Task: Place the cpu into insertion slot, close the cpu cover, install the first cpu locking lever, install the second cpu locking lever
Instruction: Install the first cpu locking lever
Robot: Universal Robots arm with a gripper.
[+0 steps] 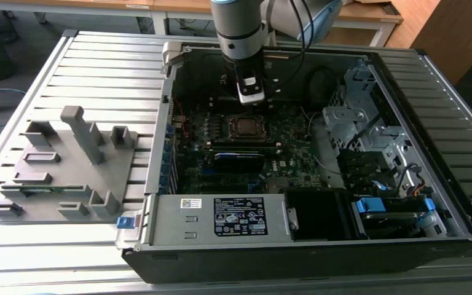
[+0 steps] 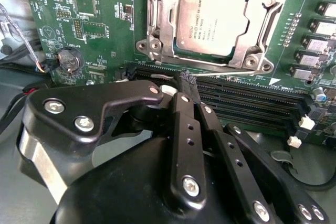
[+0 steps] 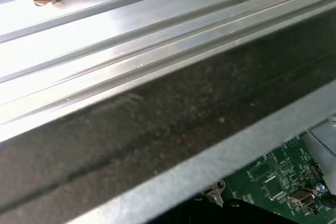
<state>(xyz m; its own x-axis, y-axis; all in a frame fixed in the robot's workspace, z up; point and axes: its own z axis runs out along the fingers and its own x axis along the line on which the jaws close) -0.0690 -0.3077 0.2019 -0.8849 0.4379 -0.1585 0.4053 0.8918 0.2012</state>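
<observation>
Poised inside the open computer case (image 1: 302,261) on the slatted bench (image 1: 96,67), toward the case's far edge in the exterior view, with the tool (image 2: 189,80) clenched: tips together against the free end of a thin silvery locking lever (image 2: 231,73), probably to push it along the socket's side. Cannot tell whether pinching the rod or merely pressing it. Already seated flat in the insertion slot (image 1: 244,126): the cpu (image 2: 212,17), with the cpu cover (image 2: 157,22) folded down around its metal top to keep it in place

Table (image 1: 96,67): slatted metal, carries the open computer case (image 1: 302,261).
Grey fixture block (image 1: 64,166): just beside the case, exterior view's left.
Coin battery (image 2: 69,60): on the green motherboard (image 2: 100,30).
</observation>
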